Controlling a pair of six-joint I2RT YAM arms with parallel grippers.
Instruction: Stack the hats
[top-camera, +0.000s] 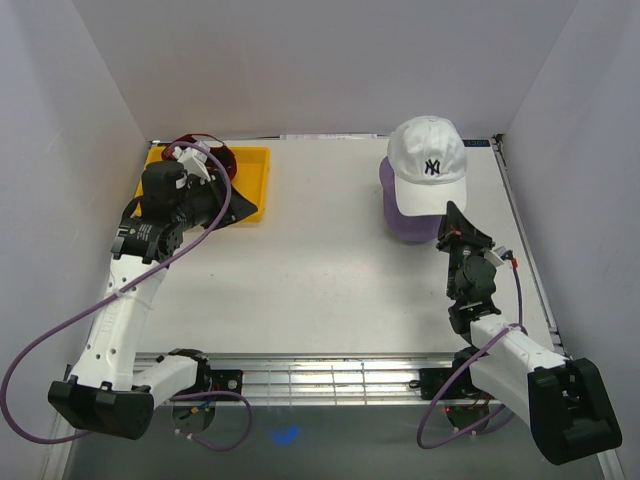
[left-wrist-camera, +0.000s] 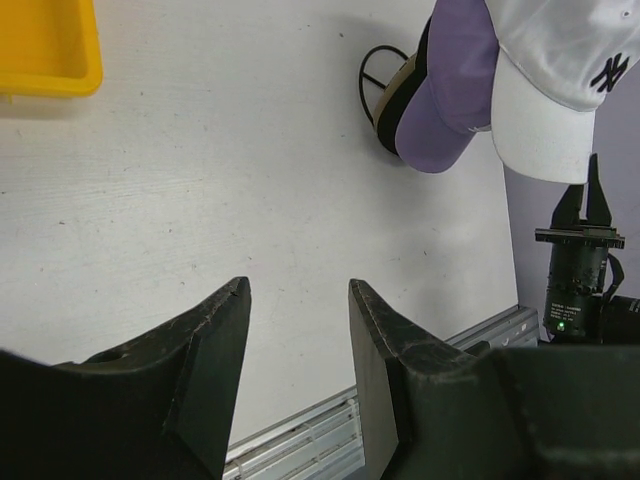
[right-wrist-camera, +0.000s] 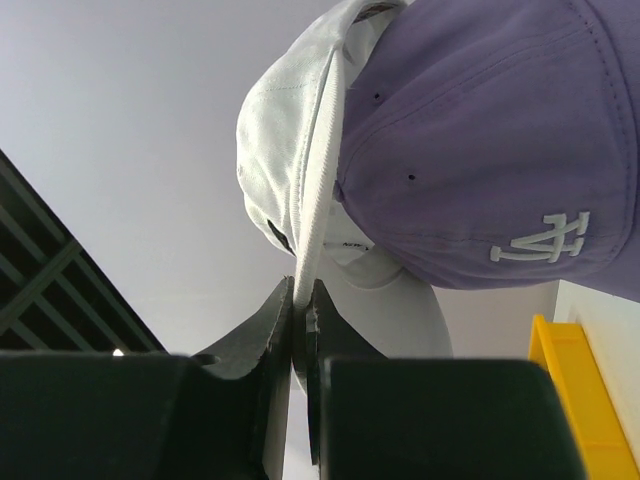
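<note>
A white cap (top-camera: 427, 160) with a dark logo is held above a lavender cap (top-camera: 403, 218) at the back right. My right gripper (top-camera: 455, 212) is shut on the white cap's brim, which shows pinched edge-on in the right wrist view (right-wrist-camera: 303, 290) beside the lavender cap (right-wrist-camera: 480, 150). The left wrist view shows the white cap (left-wrist-camera: 550, 80), the lavender cap (left-wrist-camera: 450, 90) and a tan and black edge (left-wrist-camera: 385, 95) under them. A dark red cap (top-camera: 200, 152) lies in the yellow tray (top-camera: 250, 170), partly hidden by my left wrist. My left gripper (top-camera: 236, 205) (left-wrist-camera: 297, 295) is open and empty over the tray's front edge.
White walls close in the table on the left, back and right. A metal rail (top-camera: 330, 378) runs along the near edge between the arm bases. The tray corner shows in the left wrist view (left-wrist-camera: 45, 50) and the right wrist view (right-wrist-camera: 570, 400).
</note>
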